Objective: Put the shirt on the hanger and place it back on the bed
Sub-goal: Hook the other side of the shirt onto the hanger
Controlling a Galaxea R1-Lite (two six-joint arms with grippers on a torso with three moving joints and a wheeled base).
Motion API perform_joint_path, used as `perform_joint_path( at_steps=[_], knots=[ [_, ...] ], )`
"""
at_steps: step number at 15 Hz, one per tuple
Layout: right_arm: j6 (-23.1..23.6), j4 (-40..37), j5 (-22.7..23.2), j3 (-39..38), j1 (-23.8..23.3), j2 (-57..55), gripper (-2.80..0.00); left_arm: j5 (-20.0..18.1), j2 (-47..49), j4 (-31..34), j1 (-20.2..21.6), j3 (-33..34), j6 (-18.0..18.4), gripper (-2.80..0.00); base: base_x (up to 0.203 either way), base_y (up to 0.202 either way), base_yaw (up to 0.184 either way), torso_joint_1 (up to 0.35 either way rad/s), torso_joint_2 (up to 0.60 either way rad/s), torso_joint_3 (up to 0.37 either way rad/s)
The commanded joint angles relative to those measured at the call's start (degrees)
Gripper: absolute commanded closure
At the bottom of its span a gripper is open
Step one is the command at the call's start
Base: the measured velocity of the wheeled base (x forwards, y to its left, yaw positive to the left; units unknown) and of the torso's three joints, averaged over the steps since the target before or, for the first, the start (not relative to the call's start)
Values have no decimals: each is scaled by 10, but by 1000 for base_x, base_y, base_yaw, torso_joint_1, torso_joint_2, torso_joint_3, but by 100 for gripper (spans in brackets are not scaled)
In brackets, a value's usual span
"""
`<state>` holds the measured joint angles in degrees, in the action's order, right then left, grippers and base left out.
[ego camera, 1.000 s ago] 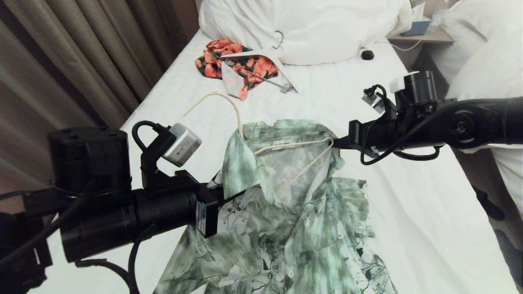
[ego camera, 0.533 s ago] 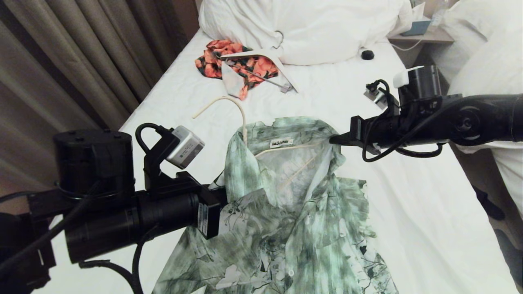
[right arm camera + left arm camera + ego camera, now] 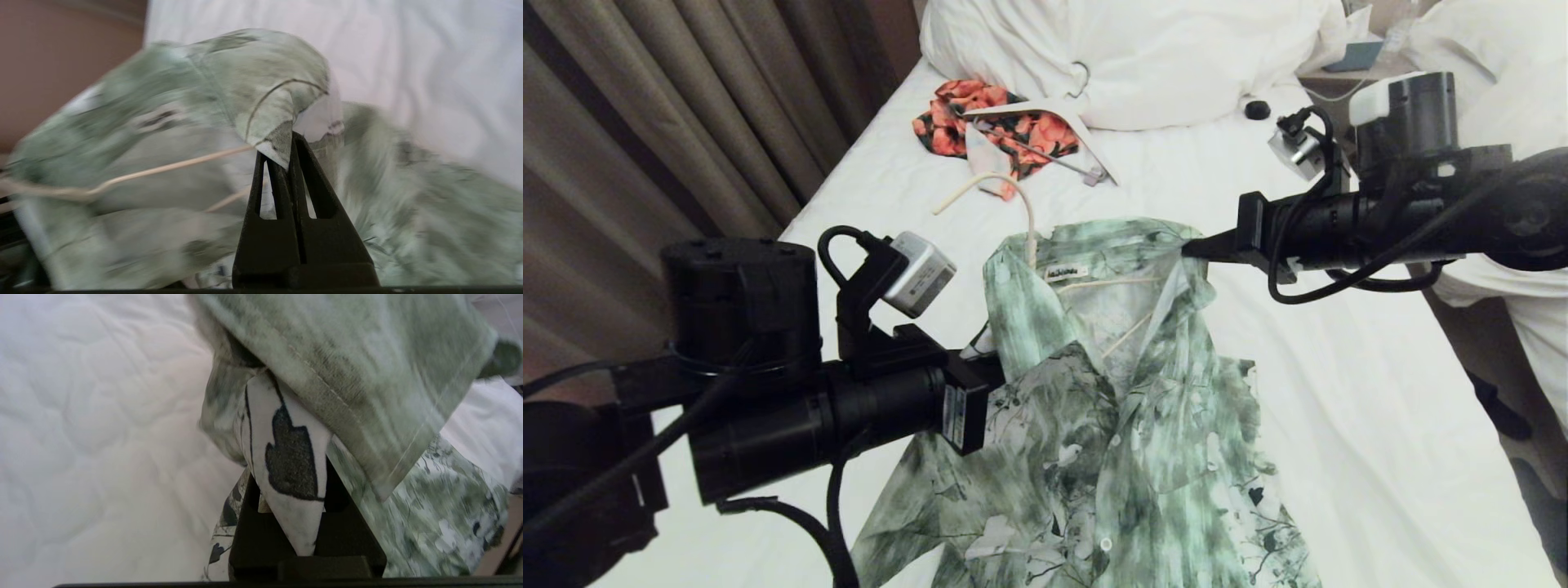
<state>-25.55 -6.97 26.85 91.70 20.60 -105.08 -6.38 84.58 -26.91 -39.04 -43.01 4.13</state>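
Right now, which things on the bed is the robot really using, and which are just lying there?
Part of the job:
- shirt, pinched at both shoulders by the left gripper and right gripper
- hanger, inside the shirt's neck
- bed

Just lying about:
- orange floral garment
- white hanger on that garment
- small black round thing
- duvet

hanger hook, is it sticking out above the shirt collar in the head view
Yes, the cream hanger has its hook curving out above the collar of the shirt, over the white sheet of the bed.
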Motion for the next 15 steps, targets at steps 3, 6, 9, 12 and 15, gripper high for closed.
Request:
perform_joint_path(
  at_steps=[3,6,9,12,15],
  knots=[
    [-2,0,2,4,37,35,0,34,41,-4,-48,-40,0,0,0,0,0,0,0,0],
    [-2,0,2,5,51,41,0,57,65,-4,-74,-73,0,0,0,0,0,0,0,0],
    [-2,-22,2,0,63,76,0,63,108,-18,-80,-101,-3,0,0,0,0,0,0,0],
    [-2,-65,3,2,76,113,0,73,140,-85,-88,-118,-3,0,0,0,0,0,0,0],
    [0,-111,2,-1,90,144,0,94,137,-94,-94,-139,-7,0,0,0,0,0,0,0]
  ],
)
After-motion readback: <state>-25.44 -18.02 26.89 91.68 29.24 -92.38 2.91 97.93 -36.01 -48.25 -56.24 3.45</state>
